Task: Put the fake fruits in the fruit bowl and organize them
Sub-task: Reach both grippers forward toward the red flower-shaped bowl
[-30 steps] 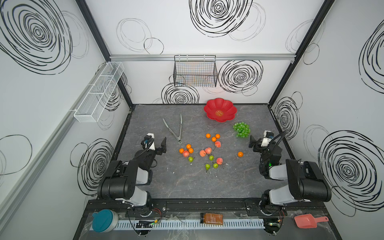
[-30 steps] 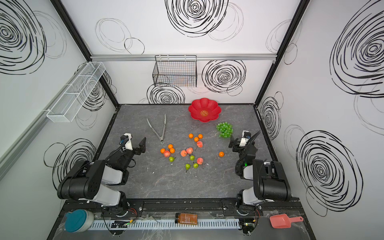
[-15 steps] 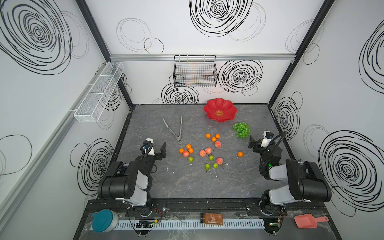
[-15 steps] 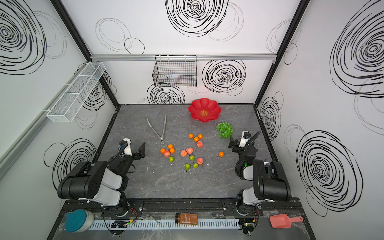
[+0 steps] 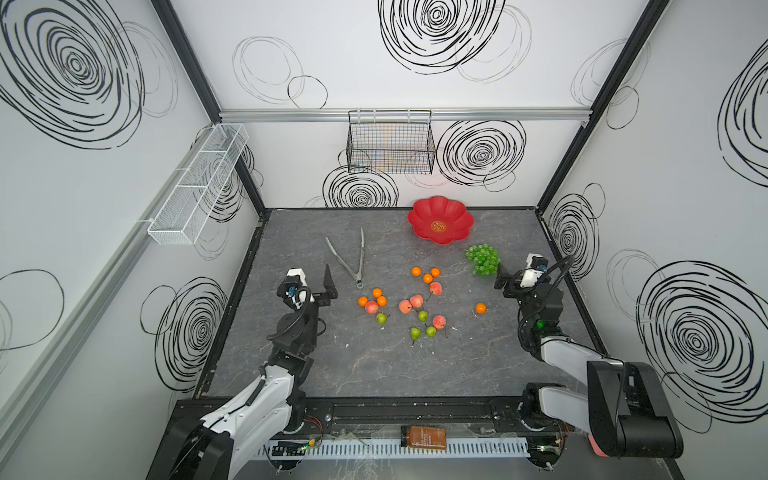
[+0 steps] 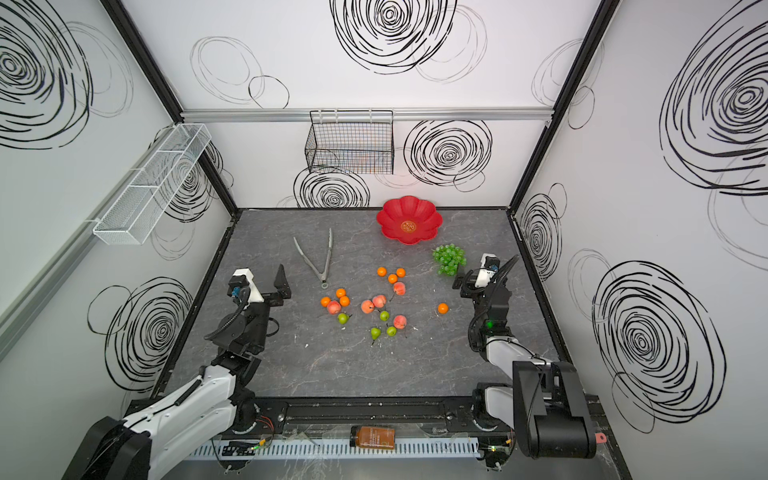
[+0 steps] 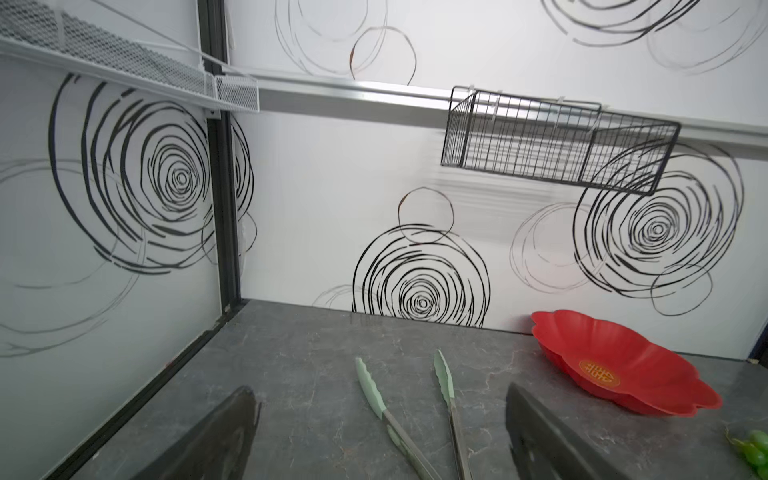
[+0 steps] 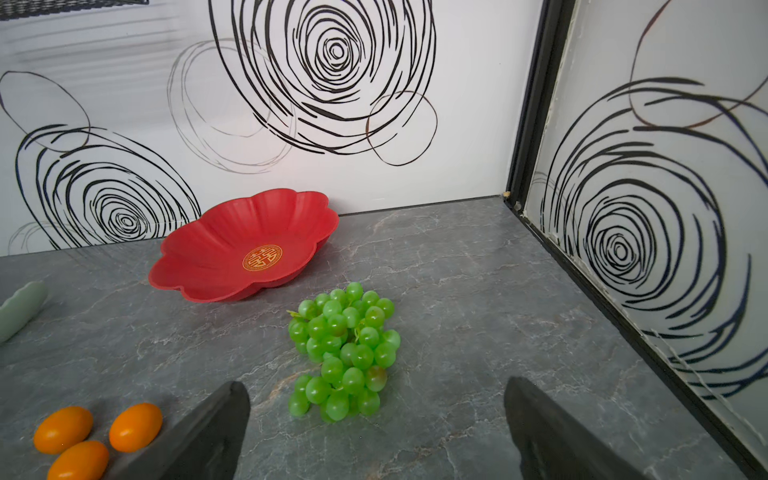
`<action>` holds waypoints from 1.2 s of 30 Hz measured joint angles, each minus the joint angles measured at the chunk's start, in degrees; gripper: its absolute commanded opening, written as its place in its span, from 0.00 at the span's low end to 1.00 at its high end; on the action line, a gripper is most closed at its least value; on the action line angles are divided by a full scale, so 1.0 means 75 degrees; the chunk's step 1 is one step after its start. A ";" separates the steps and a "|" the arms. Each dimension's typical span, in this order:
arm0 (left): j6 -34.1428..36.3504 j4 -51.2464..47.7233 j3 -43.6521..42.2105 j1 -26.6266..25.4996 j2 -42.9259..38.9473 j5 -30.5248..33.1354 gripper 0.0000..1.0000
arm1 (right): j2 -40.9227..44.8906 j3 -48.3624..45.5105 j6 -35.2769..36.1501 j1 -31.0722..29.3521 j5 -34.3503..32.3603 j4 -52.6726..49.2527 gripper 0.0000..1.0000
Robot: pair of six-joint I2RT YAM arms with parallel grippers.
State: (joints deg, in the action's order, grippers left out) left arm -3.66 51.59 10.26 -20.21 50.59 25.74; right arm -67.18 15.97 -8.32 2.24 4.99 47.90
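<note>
Grapes (image 8: 345, 349): lying on the bench (image 8: 478, 291) just ahead of the right tool (image 8: 376, 384), in line with the gap between its fingers and touching neither. The long axis is running away from the tool toward the fruit bowl (image 8: 249, 208), with the broad end far and the narrow end nearest the tool.
Fruit bowl: sitting upright beyond the grapes from the right tool, close to the back wall, with its gold mark facing up. It is lying ahead and to the right of the left tool (image 7: 380, 392).
Right tool: standing spread wide, pinching nothing.
Left tool: standing spread wide, pinching nothing.
Tongs (image 7: 372, 388): lying open in a V just ahead of the left tool, green tips pointing away from it toward the back wall.
Tangerines (image 5: 427, 278): three are clustering off the right tool's left finger, and three more are sitting to the right of the left tool. A lone tangerine (image 5: 481, 308) is lying near the right tool's left side.
Peaches (image 5: 416, 301): five are lying scattered on the bench between the two tools, all outside the bowl.
Pears (image 5: 422, 316): four are lying among the peaches, farther from the bowl than the tangerines, their stems pointing different ways.
</note>
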 measured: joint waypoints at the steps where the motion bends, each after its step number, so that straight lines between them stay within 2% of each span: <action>1: -0.0178 -0.0595 0.0277 -0.0146 0.0073 0.0157 0.96 | 0.0105 0.0154 -0.0210 0.0003 -0.0085 -0.0283 1.00; 6: -0.1498 -0.3244 0.1725 -0.0341 0.0277 0.0487 0.96 | 0.0487 0.0697 -0.1093 0.0006 -0.0230 -0.1335 1.00; 10: -0.2617 -0.4922 0.2844 -0.0280 0.0702 0.0283 0.96 | 0.0618 0.0921 -0.1912 0.0085 -0.0277 -0.2267 1.00; 16: -0.3993 -0.6997 0.4264 0.0312 0.1670 -0.0982 0.96 | 0.0484 0.1897 -0.2847 0.0163 -0.0207 -0.4025 1.00; 20: -0.4494 -0.7539 0.4371 0.0982 0.1853 -0.2323 0.96 | 0.0216 0.2474 -0.3002 0.0152 0.0306 -0.4727 1.00; 23: -0.4546 -0.7699 0.4401 0.1070 0.1947 -0.3066 0.96 | -0.0187 0.2906 -0.2964 0.0026 0.0568 -0.5208 1.00; 26: -0.4473 -0.7930 0.4779 0.0717 0.2294 -0.3599 0.96 | -0.0842 0.3579 -0.2891 -0.0297 0.0650 -0.5756 0.99; 31: -0.4162 -0.7909 0.6006 -0.0399 0.3133 -0.4141 0.96 | -0.2142 0.4835 -0.2847 -0.0790 0.0714 -0.6373 0.87; 36: -0.3893 -0.7647 0.7178 -0.1172 0.3993 -0.4444 0.96 | -0.3424 0.6097 -0.3025 -0.1032 0.0769 -0.6831 0.75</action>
State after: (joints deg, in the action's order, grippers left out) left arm -32.86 -5.76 64.10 -28.99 80.53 -7.60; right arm -92.86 61.69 -31.00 -5.50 10.76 -3.33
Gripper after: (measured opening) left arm 0.960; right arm 0.786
